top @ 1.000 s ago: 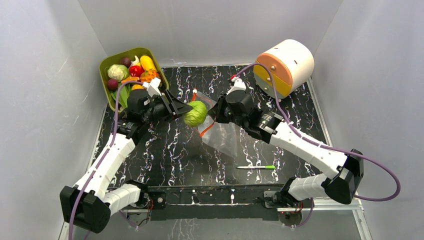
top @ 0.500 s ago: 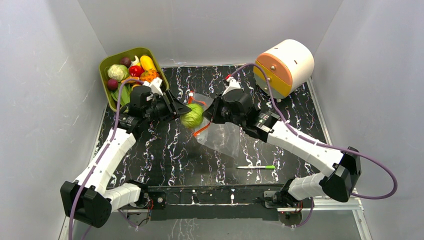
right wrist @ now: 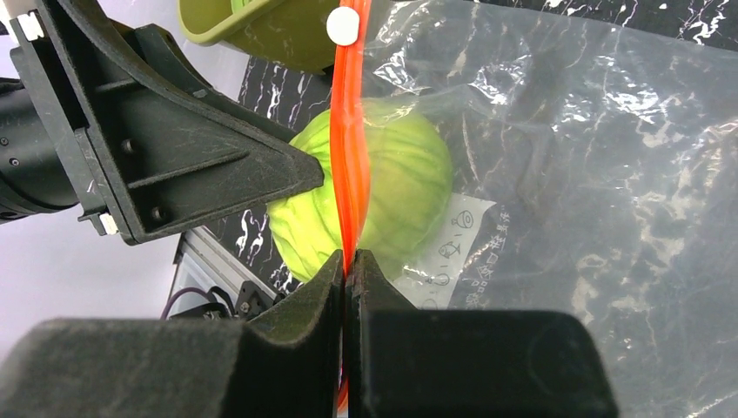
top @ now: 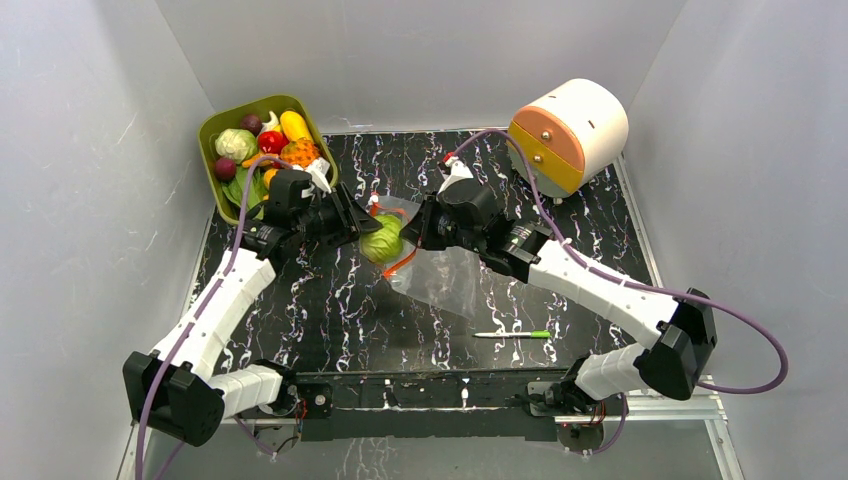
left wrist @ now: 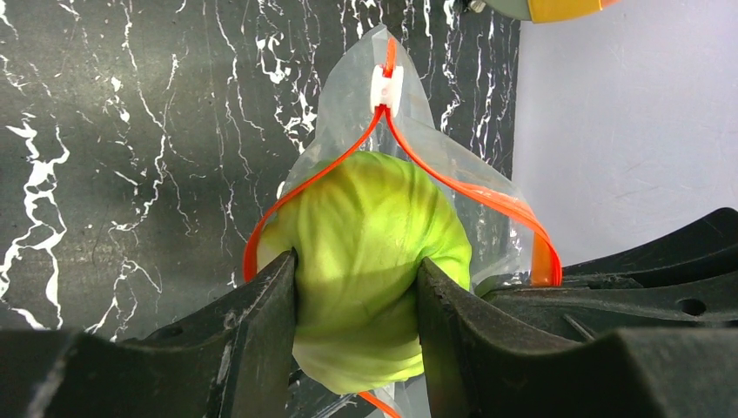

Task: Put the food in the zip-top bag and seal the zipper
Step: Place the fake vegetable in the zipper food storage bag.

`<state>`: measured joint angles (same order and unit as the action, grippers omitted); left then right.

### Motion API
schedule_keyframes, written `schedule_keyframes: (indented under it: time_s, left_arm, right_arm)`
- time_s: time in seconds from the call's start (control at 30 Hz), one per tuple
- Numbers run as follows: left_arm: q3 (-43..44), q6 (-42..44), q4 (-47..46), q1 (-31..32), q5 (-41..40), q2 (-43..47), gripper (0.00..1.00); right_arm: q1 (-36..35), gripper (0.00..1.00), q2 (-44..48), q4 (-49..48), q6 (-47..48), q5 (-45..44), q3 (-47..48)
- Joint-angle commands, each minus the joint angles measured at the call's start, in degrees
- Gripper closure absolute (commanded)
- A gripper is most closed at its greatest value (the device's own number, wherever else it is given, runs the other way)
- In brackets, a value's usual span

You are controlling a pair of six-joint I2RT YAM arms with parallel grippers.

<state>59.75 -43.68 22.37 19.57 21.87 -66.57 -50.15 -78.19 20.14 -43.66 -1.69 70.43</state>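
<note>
I am looking down on a black marble-patterned table [top: 330, 300] walled in by pale grey panels, with a green tray [top: 215, 130] in the upper left of the top view holding the rest of the toy fruits and vegetables [top: 262, 140]. A round white-and-orange drawer unit [top: 570, 130] is sitting in the upper right, and a thin green-and-white pen [top: 512, 334] is lying below centre. My left arm is rising from the lower left corner, folding at its elbow and stretching up and right toward the middle of the frame. There the left gripper [top: 355, 222] is squeezing the green cabbage [top: 385, 240] between its two dark fingers [left wrist: 261, 322], one on each flank. My right arm is coming from the lower right, bending at the far right edge and reaching up and left across the table, so the two wrists are nearly facing each other at centre. The right gripper [right wrist: 348, 261] is pinched fully closed on the orange zipper [right wrist: 350, 157] at the bag's mouth, lifting that edge. The clear zip-top bag [top: 445, 275] is trailing down and right from it onto the table. In the left wrist view the zipper's two tracks are spreading around the cabbage, which is sitting partway through the mouth, with the white slider [left wrist: 384, 87] at the top.
</note>
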Motion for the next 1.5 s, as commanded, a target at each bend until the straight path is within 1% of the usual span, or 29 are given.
schedule_keyframes:
  time_s: [0.0, 0.13, 0.2, 0.27, 0.33, 0.4, 0.47, 0.67, 0.8, 1.0, 1.23, 1.37, 1.47]
  left_arm:
    - [3.86, 0.52, 4.0, 0.31, -2.36, 0.03, 0.79]
    - [4.53, 0.9, 6.23, 0.31, -4.44, -0.53, 0.79]
    - [4.59, 0.52, 6.09, 0.32, -4.07, -0.66, 0.76]
    - [4.11, -0.57, 4.35, 0.3, -1.67, -0.45, 0.68]
    - [3.68, -1.85, 1.6, 0.32, 1.39, -0.03, 0.56]
    - [4.28, -2.42, 1.19, 0.29, 3.09, 0.3, 0.45]
    - [4.92, -2.65, 1.46, 0.32, 4.3, 0.96, 0.38]
    - [7.26, -0.44, 4.79, 0.33, 5.1, 3.9, 0.26]
    - [8.71, 2.57, 9.37, 0.32, 1.39, 5.92, 0.24]
    - [10.31, 6.07, 14.18, 0.3, -2.63, 7.76, 0.25]
    - [10.79, 7.48, 16.04, 0.36, -3.27, 8.02, 0.27]
    - [10.3, 8.4, 17.07, 0.36, -4.07, 7.93, 0.3]
    - [8.81, 7.4, 15.36, 0.32, 0.27, 8.35, 0.3]
  right_arm:
    - [-0.06, 1.0, 0.17, -5.16, -0.17, 0.64, -0.47]
    - [-0.12, 1.0, 1.01, -9.05, -0.81, 2.37, -2.47]
    - [-0.11, 1.0, 0.71, -9.5, -0.95, 2.66, -2.6]
    - [-0.12, 1.0, 0.06, -8.93, -1.01, 2.79, -2.22]
    - [-0.12, 1.0, -0.07, -8.35, -1.21, 2.21, -2.13]
    - [-0.06, 1.0, 0.39, -8.23, -1.45, 0.97, -2.36]
    - [-0.11, 1.0, 0.97, -7.82, -1.69, -0.54, -2.57]
    - [-0.12, 1.0, 2.65, -6.5, -2.23, -2.26, -2.76]
    - [-0.12, 1.0, 4.58, -6.42, -2.66, -3.43, -3.33]
    - [-0.12, 1.0, 6.82, -6.56, -3.12, -4.47, -3.46]
    - [-0.1, 1.0, 7.97, -6.87, -3.24, -4.12, -3.55]
    - [-0.08, 1.0, 8.68, -6.87, -3.25, -4.48, -3.55]
    - [-0.11, 1.0, 8.98, -6.3, -3.67, -5.23, -3.26]
